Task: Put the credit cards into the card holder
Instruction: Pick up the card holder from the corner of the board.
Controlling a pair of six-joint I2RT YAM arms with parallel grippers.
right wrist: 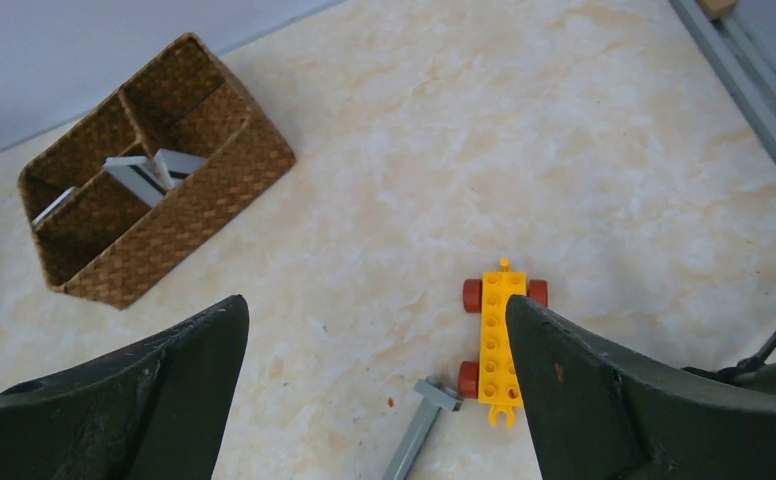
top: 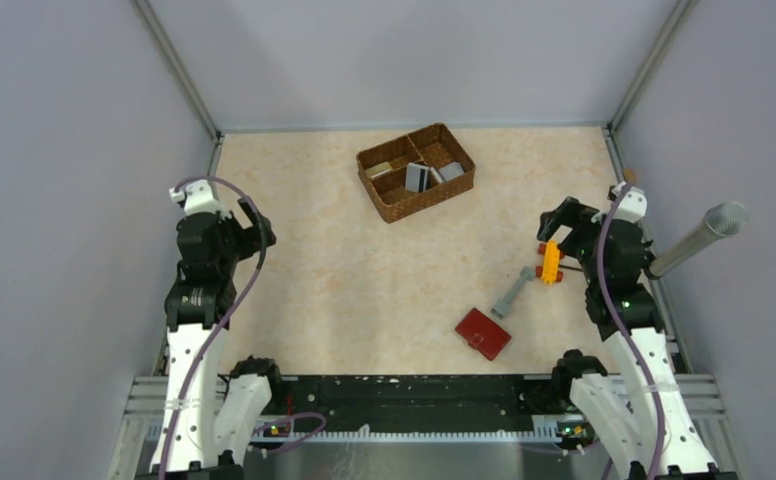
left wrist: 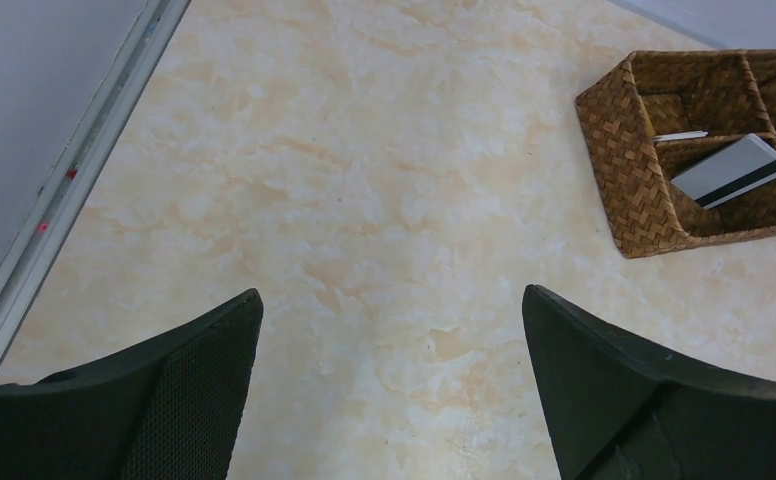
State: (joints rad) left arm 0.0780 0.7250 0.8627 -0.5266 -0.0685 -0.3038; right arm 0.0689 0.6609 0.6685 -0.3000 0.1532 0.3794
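Observation:
The dark red card holder (top: 483, 333) lies closed on the table near the front, right of centre. Several credit cards (top: 419, 176) stand in the brown wicker basket (top: 388, 205) at the back; a grey card with a dark stripe (left wrist: 732, 171) shows in the left wrist view, and cards (right wrist: 149, 172) show in the right wrist view. My left gripper (top: 254, 222) is open and empty at the left, above bare table (left wrist: 389, 300). My right gripper (top: 554, 225) is open and empty at the right, above the table (right wrist: 374, 305) beside a yellow toy.
A yellow toy brick chassis with red wheels (top: 550, 262) (right wrist: 498, 340) and a grey T-shaped piece (top: 510, 291) (right wrist: 419, 425) lie beside my right gripper. A grey tube (top: 699, 238) juts in at the right wall. Grey walls enclose the table.

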